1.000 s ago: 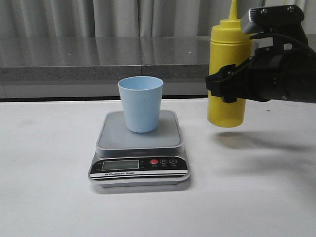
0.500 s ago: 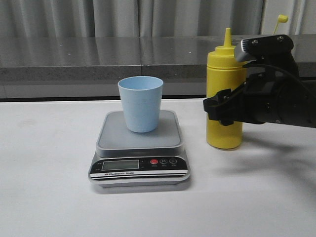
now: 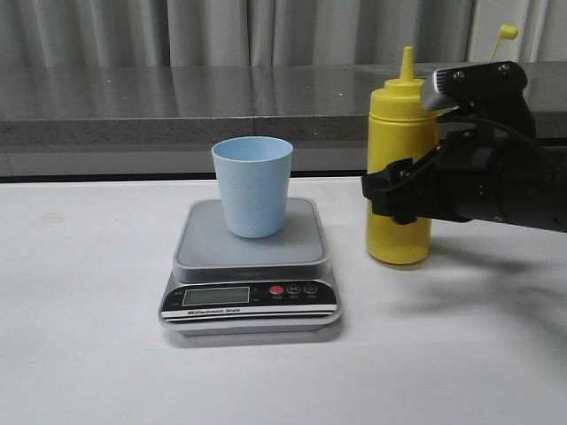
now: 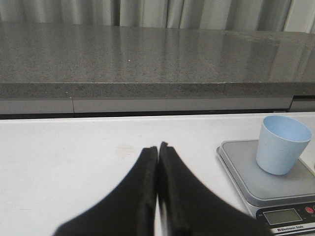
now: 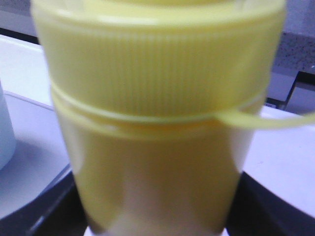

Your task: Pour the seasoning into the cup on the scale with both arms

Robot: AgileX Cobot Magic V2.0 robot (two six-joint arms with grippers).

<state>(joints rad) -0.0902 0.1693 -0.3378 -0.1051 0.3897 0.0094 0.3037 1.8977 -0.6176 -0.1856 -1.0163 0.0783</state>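
Right gripper (image 3: 403,197) clamped around upright seasoning bottle (image 3: 401,159), base apparently down on table (image 3: 89,354), long axis vertical, nozzle up. Cup (image 3: 252,186) left of it, standing on scale (image 3: 250,266); right arm clearly nearer. Left gripper (image 4: 158,162) closed, empty, farther left. One bottle, one cup, one scale.

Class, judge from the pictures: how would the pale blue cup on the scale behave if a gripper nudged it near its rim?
The cup looks like thin plastic, so probably light and easily shoved. It narrows toward its base, so a nudge near the rim might tip it. The scale platform looks smooth, so it may slide instead.
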